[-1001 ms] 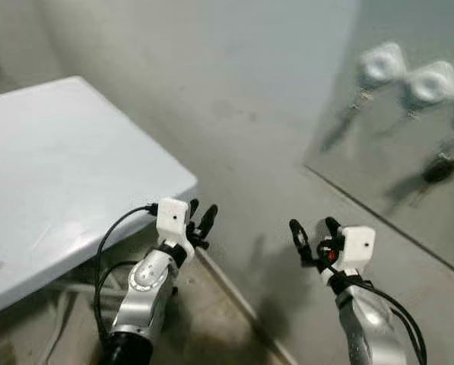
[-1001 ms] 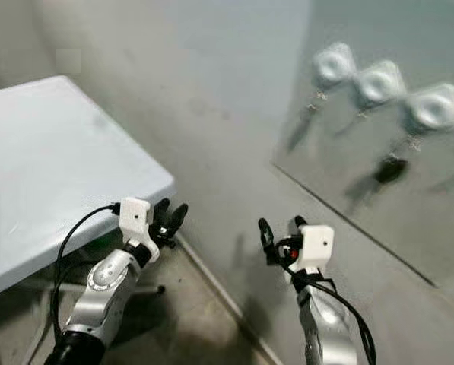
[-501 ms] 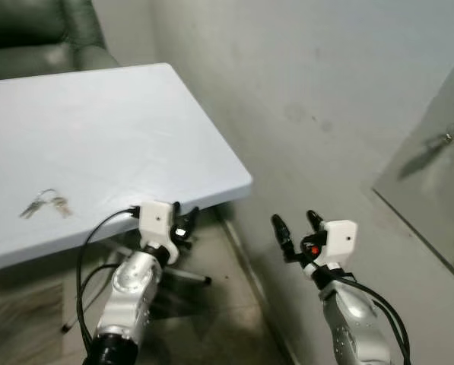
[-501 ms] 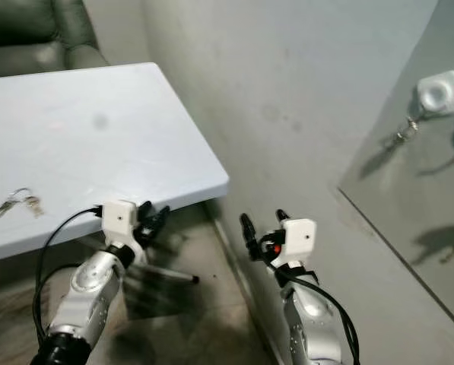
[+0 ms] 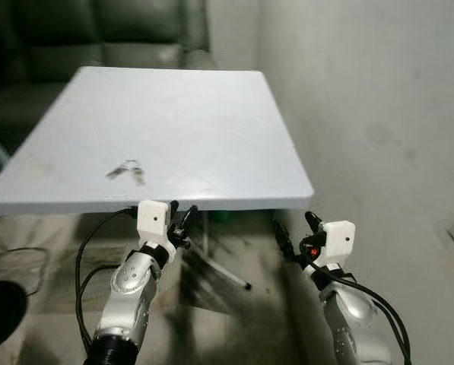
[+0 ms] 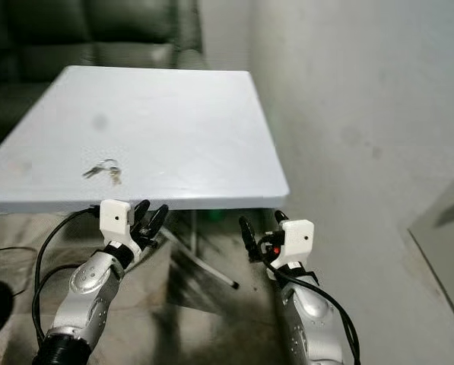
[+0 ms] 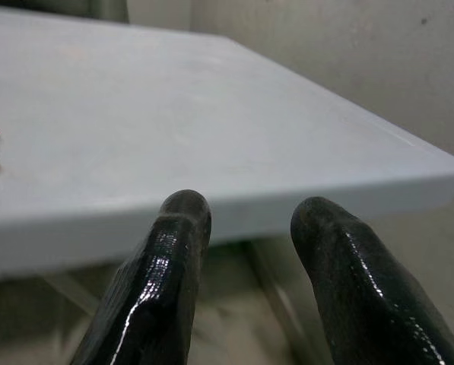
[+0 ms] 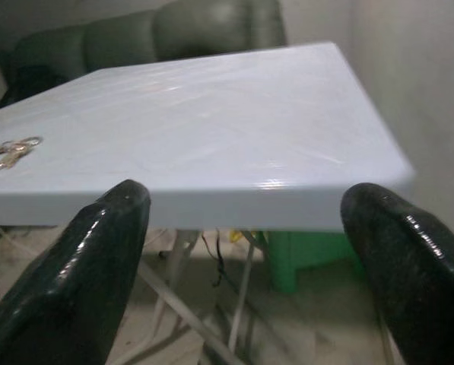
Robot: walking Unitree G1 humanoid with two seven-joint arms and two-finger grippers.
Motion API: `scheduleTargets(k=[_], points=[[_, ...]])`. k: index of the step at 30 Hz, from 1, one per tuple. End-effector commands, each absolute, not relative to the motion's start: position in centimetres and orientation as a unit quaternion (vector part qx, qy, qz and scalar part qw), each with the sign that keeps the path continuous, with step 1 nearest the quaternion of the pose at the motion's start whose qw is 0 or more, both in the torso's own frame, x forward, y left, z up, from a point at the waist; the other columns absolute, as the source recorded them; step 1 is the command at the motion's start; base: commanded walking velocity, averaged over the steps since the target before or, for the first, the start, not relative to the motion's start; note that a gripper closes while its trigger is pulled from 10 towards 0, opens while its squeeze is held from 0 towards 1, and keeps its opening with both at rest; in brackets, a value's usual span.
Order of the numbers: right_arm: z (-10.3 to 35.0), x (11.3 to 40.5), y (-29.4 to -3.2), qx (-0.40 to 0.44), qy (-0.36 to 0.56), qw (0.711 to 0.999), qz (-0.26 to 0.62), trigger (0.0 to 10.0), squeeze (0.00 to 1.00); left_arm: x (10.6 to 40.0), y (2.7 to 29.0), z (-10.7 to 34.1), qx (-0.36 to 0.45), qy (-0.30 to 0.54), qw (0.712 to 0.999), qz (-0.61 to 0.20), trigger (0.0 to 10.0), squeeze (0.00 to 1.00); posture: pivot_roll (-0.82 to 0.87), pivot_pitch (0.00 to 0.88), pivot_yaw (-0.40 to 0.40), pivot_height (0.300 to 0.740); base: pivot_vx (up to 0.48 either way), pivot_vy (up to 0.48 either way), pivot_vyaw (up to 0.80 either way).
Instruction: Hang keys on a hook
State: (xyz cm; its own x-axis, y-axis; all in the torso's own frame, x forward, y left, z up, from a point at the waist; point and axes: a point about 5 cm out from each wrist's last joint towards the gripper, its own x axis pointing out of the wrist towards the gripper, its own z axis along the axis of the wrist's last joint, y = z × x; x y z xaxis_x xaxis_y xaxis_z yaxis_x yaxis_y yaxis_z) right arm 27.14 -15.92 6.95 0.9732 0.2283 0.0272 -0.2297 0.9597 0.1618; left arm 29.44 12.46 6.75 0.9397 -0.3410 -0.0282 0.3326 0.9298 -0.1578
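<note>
White table [image 5: 211, 114] stands against a pale wall [image 5: 379, 91], one dark sofa [image 5: 97, 30] behind it. One bunch of keys [image 5: 126, 172] lies near the table's front edge. Two grippers hover in front of that edge, left gripper [image 5: 182, 220] and right gripper [image 5: 296, 230], both with fingers parted and empty.

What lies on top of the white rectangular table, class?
A small bunch of metal keys lies alone on the white rectangular table, near its front edge. What lies beneath the tabletop is mostly covered; part of a metal leg shows.
</note>
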Motion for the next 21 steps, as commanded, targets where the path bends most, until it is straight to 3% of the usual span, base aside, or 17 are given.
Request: scheduleTargets(k=[1, 11, 21], points=[[7.4, 27.4, -16.4, 0.079, -0.010, 0.992, 0.100, 10.0, 0.00, 29.4, 13.1, 6.7, -0.077, 0.024, 0.983, -0.166, 10.0, 0.00, -0.06, 0.000, -0.043, 0.740, 0.000, 0.000, 0.00], [7.5, 27.9, -17.0, 0.063, -0.004, 0.995, 0.082, 10.0, 0.00, 29.7, 15.0, 7.3, -0.110, 0.016, 0.986, -0.125, 10.0, 0.00, -0.05, 0.000, -0.049, 0.740, 0.000, 0.000, 0.00], [7.6, 27.8, -17.2, 0.054, -0.003, 0.995, 0.088, 10.0, 0.00, 30.2, 15.6, 7.6, -0.121, 0.012, 0.986, -0.111, 10.0, 0.00, -0.05, 0.000, -0.049, 0.740, 0.000, 0.378, 0.00]])
